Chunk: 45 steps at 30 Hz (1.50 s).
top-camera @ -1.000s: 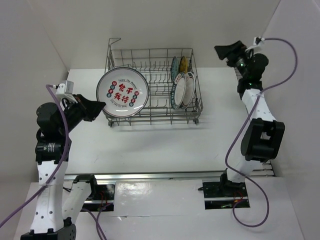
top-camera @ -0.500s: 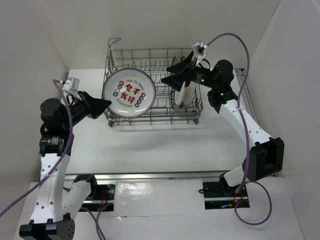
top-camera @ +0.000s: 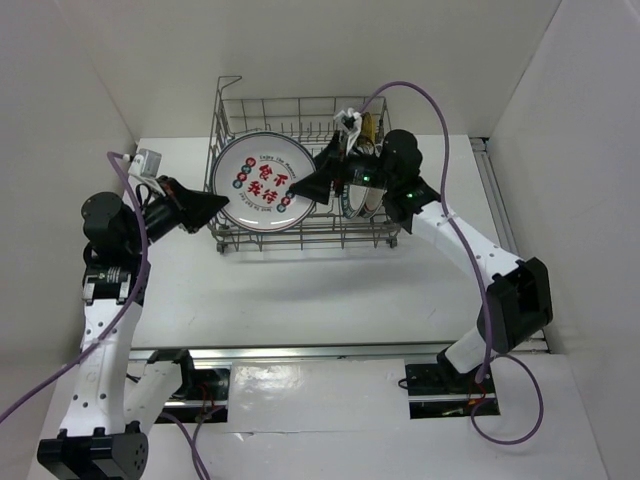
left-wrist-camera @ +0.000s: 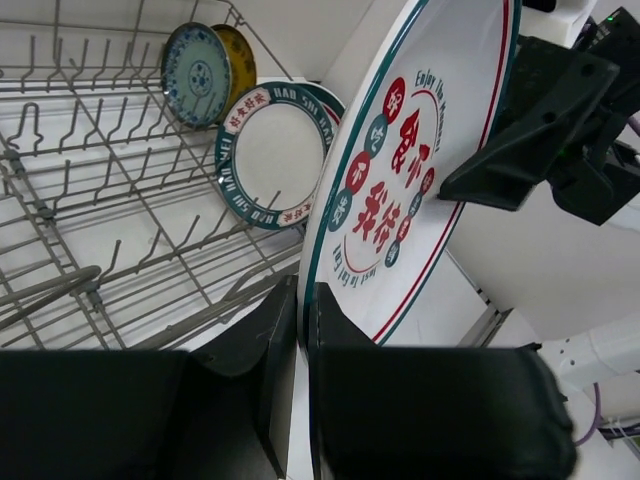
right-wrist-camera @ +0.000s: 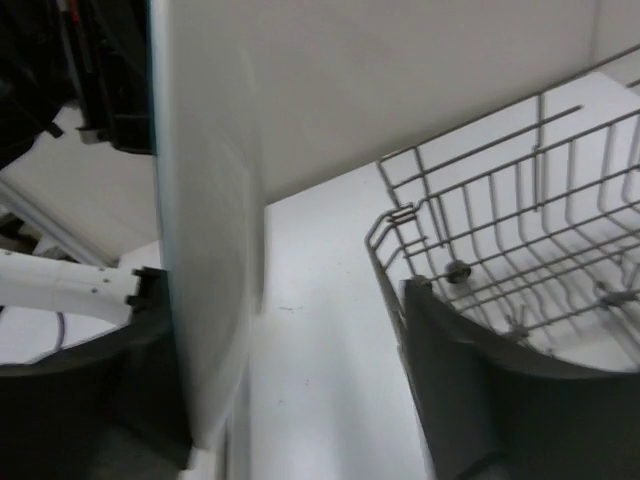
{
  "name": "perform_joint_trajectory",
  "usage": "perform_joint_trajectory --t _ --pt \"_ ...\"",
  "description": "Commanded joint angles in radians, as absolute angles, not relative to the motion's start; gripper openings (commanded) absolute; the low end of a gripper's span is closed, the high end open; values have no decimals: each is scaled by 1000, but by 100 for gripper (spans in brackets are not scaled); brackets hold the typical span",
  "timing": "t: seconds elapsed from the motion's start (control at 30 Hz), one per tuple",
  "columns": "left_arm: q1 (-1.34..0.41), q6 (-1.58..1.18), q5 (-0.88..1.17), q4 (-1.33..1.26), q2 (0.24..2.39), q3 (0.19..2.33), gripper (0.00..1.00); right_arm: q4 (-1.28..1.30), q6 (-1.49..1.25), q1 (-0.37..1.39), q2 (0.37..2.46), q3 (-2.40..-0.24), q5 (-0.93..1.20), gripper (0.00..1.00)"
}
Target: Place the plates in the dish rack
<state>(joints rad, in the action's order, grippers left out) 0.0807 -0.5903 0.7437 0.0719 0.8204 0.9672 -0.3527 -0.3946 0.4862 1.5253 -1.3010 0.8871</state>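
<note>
My left gripper (top-camera: 212, 203) is shut on the left rim of a large white plate (top-camera: 263, 183) with a green rim, red ring and red marks. It holds the plate nearly flat over the left part of the grey wire dish rack (top-camera: 300, 120). In the left wrist view the fingers (left-wrist-camera: 280, 330) pinch the plate (left-wrist-camera: 420, 150). My right gripper (top-camera: 313, 182) is open at the plate's right edge. In the right wrist view the plate's white back (right-wrist-camera: 205, 200) faces its right finger. A green-rimmed plate (left-wrist-camera: 275, 155), a small teal plate (left-wrist-camera: 195, 72) and a yellow-brown one (left-wrist-camera: 238, 55) stand in the rack.
The rack (left-wrist-camera: 100, 200) has rows of upright tines free in its left and middle part. White walls close in the table (top-camera: 300, 290) on the left, back and right. The right arm (top-camera: 470, 240) reaches across the rack's right end, over the stored plates.
The right arm has swung from the far right wall over the rack to the large plate's right edge. The left gripper has carried the plate a little to the right.
</note>
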Motion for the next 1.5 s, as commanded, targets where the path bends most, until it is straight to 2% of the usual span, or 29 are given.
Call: perform_joint_trajectory --t 0.0,0.03,0.07,0.1,0.13,0.17,0.2,0.23,0.3,0.33,0.43,0.47,0.57,0.77,1.13,1.47 --pt "75 -649 814 -89 816 966 0 -368 -385 523 1536 -1328 829 68" --pt "75 -649 824 -89 825 966 0 -368 -394 537 1546 -1328 798 8" --pt "66 -649 824 -89 834 966 0 -368 -431 546 1546 -1328 760 0" --pt "66 -649 824 -78 834 966 0 -380 -449 546 1546 -1328 735 0" --pt "66 -649 815 -55 847 966 4 -396 -463 546 1546 -1316 735 0" --pt "57 -649 774 -26 859 982 19 -409 -489 546 1527 -1307 710 0" --pt "57 -637 752 3 859 995 84 -397 -489 557 1510 -1296 675 0" --pt "57 -627 738 41 859 996 100 -373 -479 557 1487 -1296 563 0" --pt "57 -603 709 73 835 996 100 -214 -401 592 1407 -1296 352 0" --pt "57 -592 695 109 819 996 100 -149 -370 642 1387 -1336 64 0" --pt "57 -552 664 159 740 963 100 108 -347 712 1373 -1440 -384 0" --pt "57 -542 643 197 718 954 100 158 -347 754 1373 -1459 -607 0" --pt "48 -520 618 248 645 911 100 215 -304 827 1388 -1459 -924 0" --pt "48 -457 577 348 580 861 100 253 -253 893 1552 -1540 -1228 0" --pt "48 -463 600 391 522 819 100 253 -229 772 1834 -1730 -1250 0" --pt "48 -463 611 400 512 808 100 311 -356 747 1885 -1709 -1123 0"
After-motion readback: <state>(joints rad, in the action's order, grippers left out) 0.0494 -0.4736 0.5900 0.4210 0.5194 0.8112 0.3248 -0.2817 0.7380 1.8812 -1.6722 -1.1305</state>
